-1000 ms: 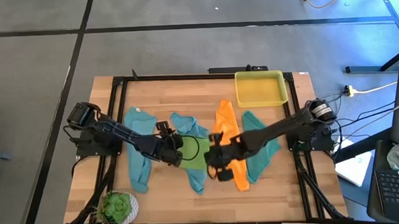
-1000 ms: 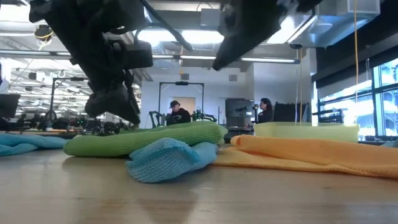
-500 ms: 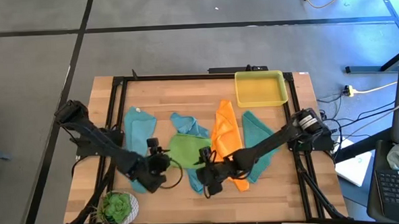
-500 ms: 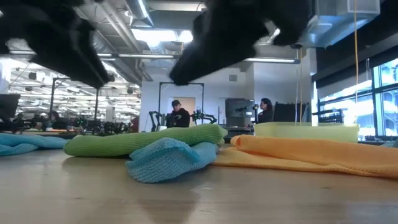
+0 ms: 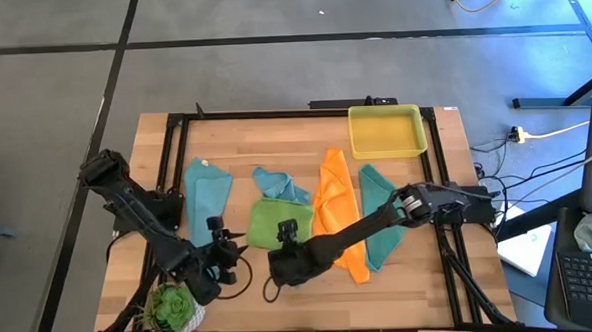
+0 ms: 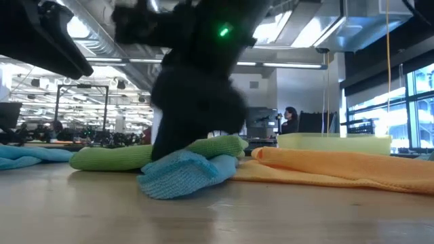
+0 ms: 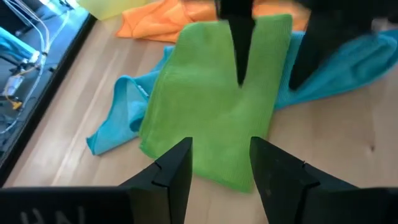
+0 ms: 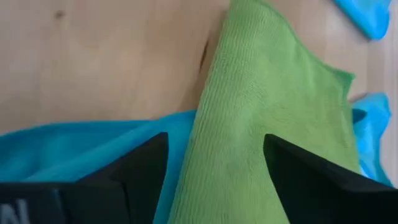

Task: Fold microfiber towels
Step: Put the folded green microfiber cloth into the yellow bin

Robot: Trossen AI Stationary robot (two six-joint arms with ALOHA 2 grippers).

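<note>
The right gripper is seen just in front of the green towel, toward the near edge of the table. Its two dark fingers are spread wide apart and nothing is held between them; in the right wrist view the green cloth and a strip of light blue towel are seen past them. The left gripper is placed to the left of the green towel, near the small potted plant. Its fingers are parted as well, and no cloth is gripped.

The green towel lies folded as a neat rectangle on the table. One light blue towel is partly covered by it and sticks out behind it. Well to the left of the green towel a second light blue towel is spread. Just to the right the orange towel is laid, and beyond that the teal towel. The yellow tray stands behind these, at the far right corner.
</note>
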